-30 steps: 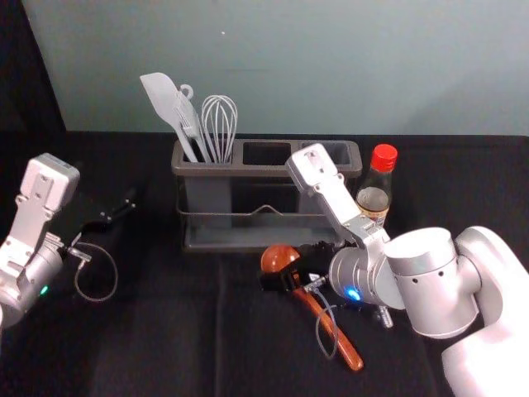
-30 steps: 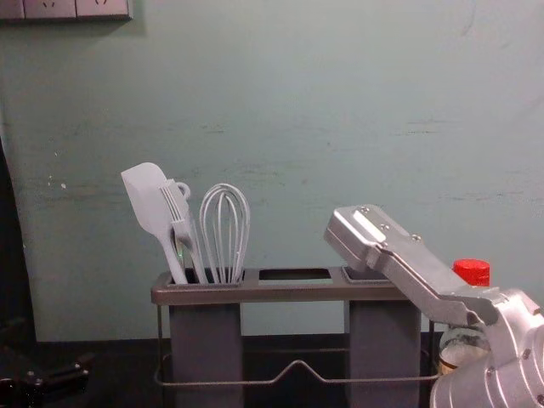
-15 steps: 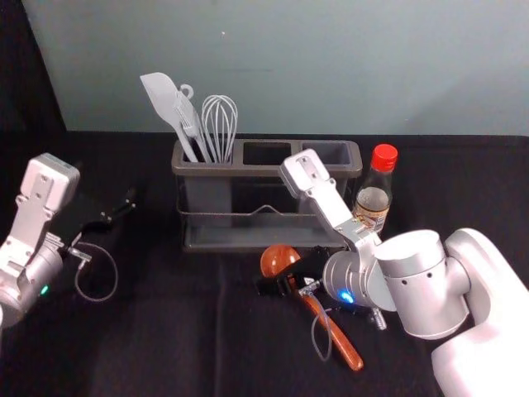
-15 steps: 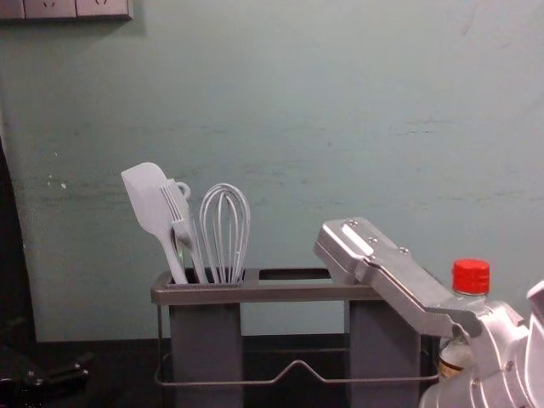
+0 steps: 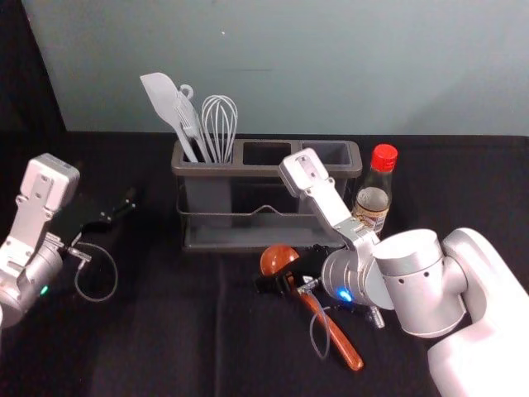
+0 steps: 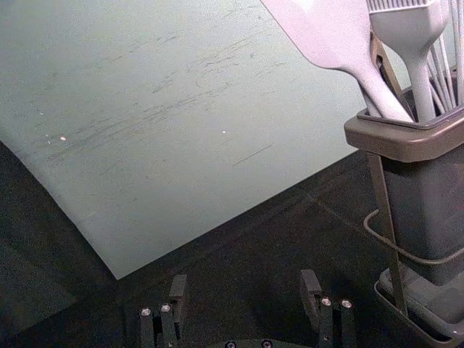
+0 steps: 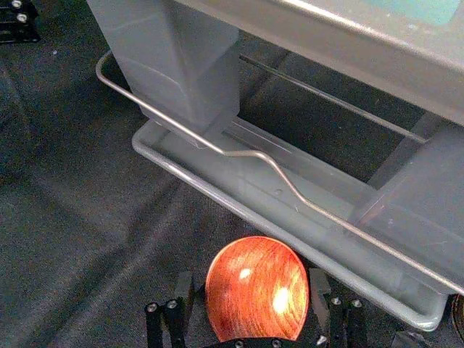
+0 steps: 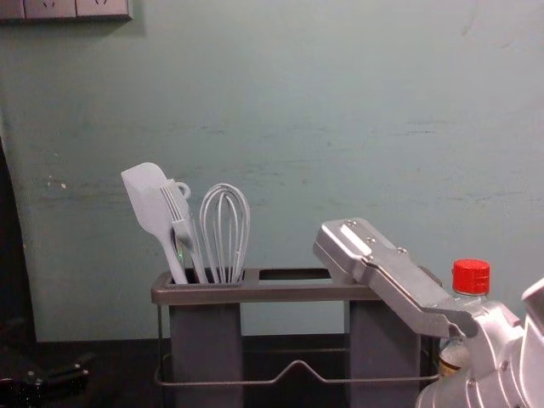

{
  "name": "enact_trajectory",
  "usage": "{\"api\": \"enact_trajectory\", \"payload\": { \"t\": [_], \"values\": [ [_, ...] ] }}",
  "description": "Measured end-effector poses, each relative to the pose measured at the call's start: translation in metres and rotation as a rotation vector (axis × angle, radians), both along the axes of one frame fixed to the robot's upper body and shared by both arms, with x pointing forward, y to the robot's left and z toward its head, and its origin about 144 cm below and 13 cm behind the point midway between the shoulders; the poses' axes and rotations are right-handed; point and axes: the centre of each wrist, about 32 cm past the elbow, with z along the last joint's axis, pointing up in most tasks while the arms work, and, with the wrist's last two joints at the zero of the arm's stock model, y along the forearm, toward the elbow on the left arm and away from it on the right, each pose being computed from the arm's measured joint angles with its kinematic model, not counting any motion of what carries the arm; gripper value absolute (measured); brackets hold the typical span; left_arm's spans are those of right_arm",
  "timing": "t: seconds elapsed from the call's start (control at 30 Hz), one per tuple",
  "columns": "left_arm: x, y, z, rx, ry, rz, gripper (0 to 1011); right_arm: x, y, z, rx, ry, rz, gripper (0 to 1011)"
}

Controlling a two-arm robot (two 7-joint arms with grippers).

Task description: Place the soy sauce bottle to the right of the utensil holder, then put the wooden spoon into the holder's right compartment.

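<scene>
Two spread fingers on the right gripper (image 7: 251,281) flank the wooden spoon (image 5: 339,335) at its bowl, in front of the utensil holder (image 5: 248,172); we guess that end's picked so the handle enters the right compartment (image 5: 332,152) first. Soy sauce bottle (image 5: 373,201) stands right, as asked. Left gripper (image 6: 243,286) parks left, fingers apart.

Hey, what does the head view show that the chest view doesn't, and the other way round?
Head view: the wooden spoon lying on the dark cloth, the right gripper at its bowl end, and the holder's bottom tray.

Chest view: the wall sockets, top left.

Both: the utensil holder with the spatula, basting brush and whisk in its left compartment, the red-capped bottle to its right, and the left gripper, idle off to the left.
</scene>
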Motion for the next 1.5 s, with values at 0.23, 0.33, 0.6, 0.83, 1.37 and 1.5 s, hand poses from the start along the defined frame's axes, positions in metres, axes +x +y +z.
{"api": "enact_trajectory", "payload": {
  "t": [0.23, 0.33, 0.6, 0.83, 1.37, 1.5],
  "values": [
    [0.000, 0.000, 0.000, 0.000, 0.000, 0.000, 1000, 0.001, 0.000, -0.002, -0.002, 0.002, 0.001, 947],
    [0.000, 0.000, 0.000, 0.000, 0.000, 0.000, 1000, 0.001, 0.000, -0.002, -0.003, 0.002, -0.001, 870],
    [0.000, 0.000, 0.000, 0.000, 0.000, 0.000, 1000, -0.002, -0.002, 0.000, -0.004, -0.005, 0.002, 837],
    [0.000, 0.000, 0.000, 0.000, 0.000, 0.000, 1000, -0.014, -0.016, 0.010, 0.054, -0.005, 0.031, 837],
    [0.000, 0.000, 0.000, 0.000, 0.000, 0.000, 1000, -0.063, -0.068, 0.030, 0.265, -0.135, 0.107, 837],
    [0.000, 0.000, 0.000, 0.000, 0.000, 0.000, 1000, -0.076, -0.079, 0.030, 0.303, -0.212, 0.111, 837]
  ]
}}
